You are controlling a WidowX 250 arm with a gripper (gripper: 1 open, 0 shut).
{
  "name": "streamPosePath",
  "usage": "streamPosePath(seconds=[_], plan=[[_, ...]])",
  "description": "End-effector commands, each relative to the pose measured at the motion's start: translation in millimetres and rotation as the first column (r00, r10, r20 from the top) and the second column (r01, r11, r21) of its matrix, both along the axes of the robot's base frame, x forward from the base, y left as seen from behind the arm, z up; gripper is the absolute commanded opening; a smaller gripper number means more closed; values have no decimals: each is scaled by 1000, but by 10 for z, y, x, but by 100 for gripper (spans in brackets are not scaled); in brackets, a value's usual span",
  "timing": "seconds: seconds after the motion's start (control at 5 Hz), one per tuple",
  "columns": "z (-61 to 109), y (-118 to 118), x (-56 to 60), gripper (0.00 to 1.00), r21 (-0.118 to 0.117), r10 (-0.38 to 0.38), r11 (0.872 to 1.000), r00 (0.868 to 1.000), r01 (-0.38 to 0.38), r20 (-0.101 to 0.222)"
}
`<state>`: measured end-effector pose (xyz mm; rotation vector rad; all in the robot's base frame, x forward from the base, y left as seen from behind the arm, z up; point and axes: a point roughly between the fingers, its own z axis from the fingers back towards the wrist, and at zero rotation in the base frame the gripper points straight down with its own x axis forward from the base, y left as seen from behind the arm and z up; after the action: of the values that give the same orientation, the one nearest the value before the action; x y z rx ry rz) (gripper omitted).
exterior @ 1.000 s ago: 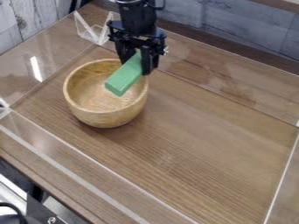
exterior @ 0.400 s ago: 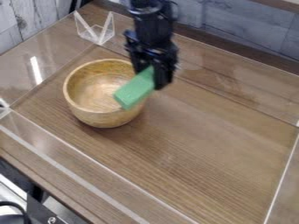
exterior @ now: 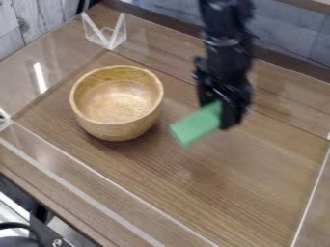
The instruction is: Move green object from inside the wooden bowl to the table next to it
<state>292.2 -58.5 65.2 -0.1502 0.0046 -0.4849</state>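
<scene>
The wooden bowl (exterior: 116, 102) was the landmark, sitting upright on the brown wood-grain table (exterior: 233, 183), with its pale tan rim, its visible grain and the whole of its inside in view. The green object (exterior: 198, 126) was outside the wooden bowl, to the right of it in the camera's view and apart from its rim. It was a bright green, plain-faced block, tilted so that its lower end pointed down and leftward, roughly toward the bowl's side of the table. The gripper (exterior: 206, 111) was clenched on the upper end of the block, with the longer part of the green sticking out below the dark fingers. Whether the block's low end touched the tabletop or hung above it could not be told from this view. The black robot arm (exterior: 230, 46) came down from the top of the view, up and to the right of the bowl, and none of it crossed over the bowl's opening. Behind the bowl, toward the top left, stood a clear, angular rack-like thing (exterior: 107, 32), its thin pale edges catching the light. To the left of the bowl, a glossy patch of light showed on the wood. Well below and to the left of the bowl, in the bottom left corner, lay a black cable (exterior: 29, 230), beyond the table's edge.
</scene>
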Motion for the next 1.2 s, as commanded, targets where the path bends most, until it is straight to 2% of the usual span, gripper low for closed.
streamPosePath(seconds=[0.0, 0.2, 0.4, 0.8, 1.0], plan=[[-57, -104, -46, 0, 7, -4, 1000, 1000, 4, 27], [-211, -98, -157, 100, 14, 8, 1000, 1000, -8, 16], [-395, -60, -185, 100, 14, -13, 1000, 1000, 12, 6], [-405, 9, -238, 100, 23, -22, 999, 999, 23, -28], [-407, 13, -313, 100, 28, -48, 998, 998, 49, -44]])
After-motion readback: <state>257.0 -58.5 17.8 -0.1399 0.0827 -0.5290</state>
